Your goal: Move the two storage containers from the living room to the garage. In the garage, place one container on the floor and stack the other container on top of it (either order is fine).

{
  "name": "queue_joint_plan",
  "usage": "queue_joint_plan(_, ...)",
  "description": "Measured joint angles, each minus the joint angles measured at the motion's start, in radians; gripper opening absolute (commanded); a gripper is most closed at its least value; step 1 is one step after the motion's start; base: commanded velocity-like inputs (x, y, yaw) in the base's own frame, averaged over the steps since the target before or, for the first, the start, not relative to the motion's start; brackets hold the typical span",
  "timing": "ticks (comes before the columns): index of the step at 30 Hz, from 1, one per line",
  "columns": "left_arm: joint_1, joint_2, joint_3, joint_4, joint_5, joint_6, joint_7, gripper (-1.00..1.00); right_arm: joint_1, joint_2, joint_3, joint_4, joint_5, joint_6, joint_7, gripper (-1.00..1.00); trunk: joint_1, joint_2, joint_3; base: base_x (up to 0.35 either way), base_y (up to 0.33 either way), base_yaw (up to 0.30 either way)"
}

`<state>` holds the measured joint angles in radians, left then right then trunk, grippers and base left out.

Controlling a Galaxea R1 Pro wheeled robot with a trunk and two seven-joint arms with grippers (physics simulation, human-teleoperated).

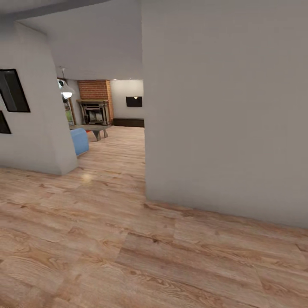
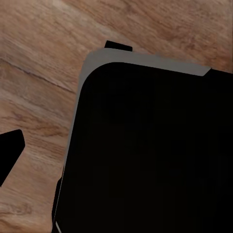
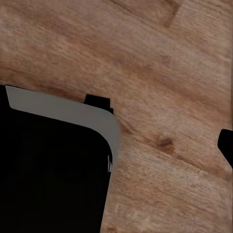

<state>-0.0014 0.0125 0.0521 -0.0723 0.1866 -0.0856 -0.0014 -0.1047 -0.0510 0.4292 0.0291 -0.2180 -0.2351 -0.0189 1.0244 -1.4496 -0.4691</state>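
A wheeled robot rolls over a light wood plank floor [image 1: 128, 256] in a hallway, on its way to fetch two storage containers. Both wrist cameras look straight down at the planks past the dark, grey-edged robot base [image 2: 145, 155]. A dark fingertip of the left pincer [image 2: 9, 150] juts in at one edge of the left wrist view, and a sliver of the right pincer [image 3: 227, 145] at the edge of the right wrist view; how far either stands open cannot be told, and nothing appears between the fingers.

Just ahead, a plain grey wall [image 1: 222, 119] blocks the right half of the head view. To its left a passage opens onto the living room [image 1: 107, 128], where the corner of a blue sofa [image 1: 79, 141], a low desk [image 1: 95, 129], a white pendant lamp [image 1: 66, 90] and a brick fireplace [image 1: 94, 105] stand farther off.

The containers cannot be made out from here, so they lie well apart from both pincers. This looks like the approach leg; the next move likely calls for steering left around the wall corner and into the room.
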Motion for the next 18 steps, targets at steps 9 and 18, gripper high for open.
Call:
queue_joint_plan(9,0.0,0.0,0.0,0.0,0.0,0.0,0.0,1.0,0.0,0.0,-0.001,0.0,0.0,-0.001,-0.001,1.0,0.0,0.0,0.0,0.323,0.0,0.274)
queue_joint_plan(18,0.0,0.0,0.0,0.0,0.0,0.0,0.0,1.0,0.0,0.0,-0.001,0.0,0.001,-0.002,-0.001,1.0,0.0,0.0,0.0,0.323,0.0,0.274)
